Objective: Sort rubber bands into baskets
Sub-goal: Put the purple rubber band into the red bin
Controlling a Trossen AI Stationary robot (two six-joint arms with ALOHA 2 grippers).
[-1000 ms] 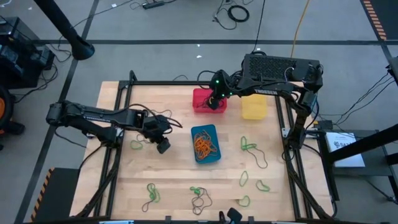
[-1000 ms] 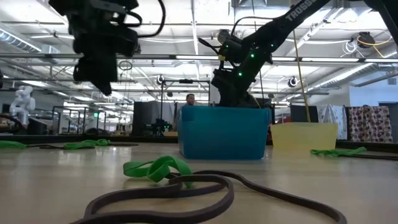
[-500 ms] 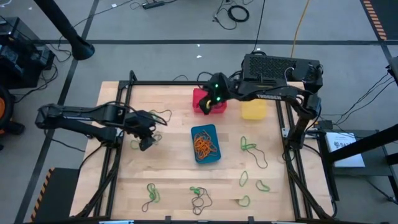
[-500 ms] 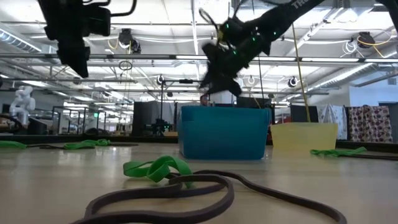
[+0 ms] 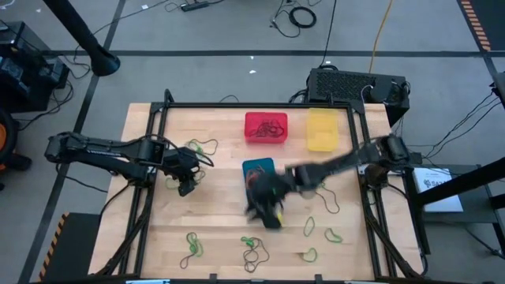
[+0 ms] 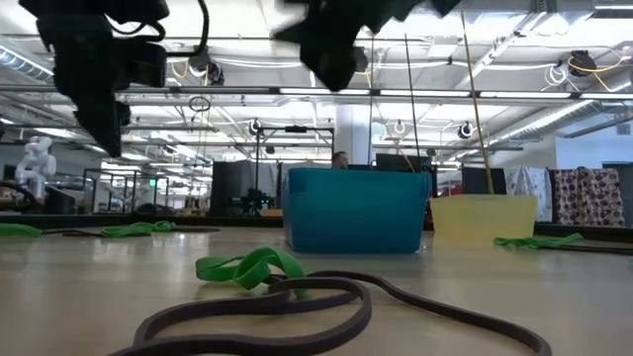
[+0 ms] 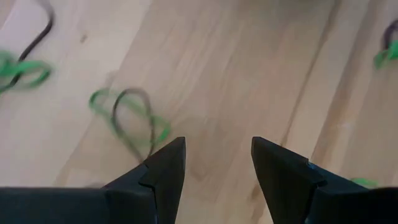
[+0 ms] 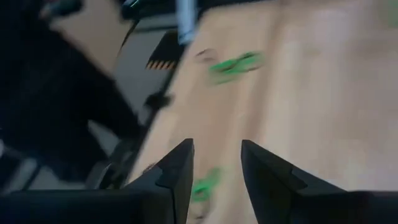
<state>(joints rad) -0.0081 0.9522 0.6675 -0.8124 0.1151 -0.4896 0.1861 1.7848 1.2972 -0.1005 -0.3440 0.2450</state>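
High view: red basket holds dark bands, blue basket orange ones, yellow basket looks empty; green rubber bands remain on the worktop. Left wrist view: left gripper, fingers spread, empty, band just ahead. Right wrist view: right gripper, fingers parted, empty.

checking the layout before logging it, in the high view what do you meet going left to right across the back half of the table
left gripper → red basket → yellow basket

Red basket, yellow basket, blue basket, green rubber bands.
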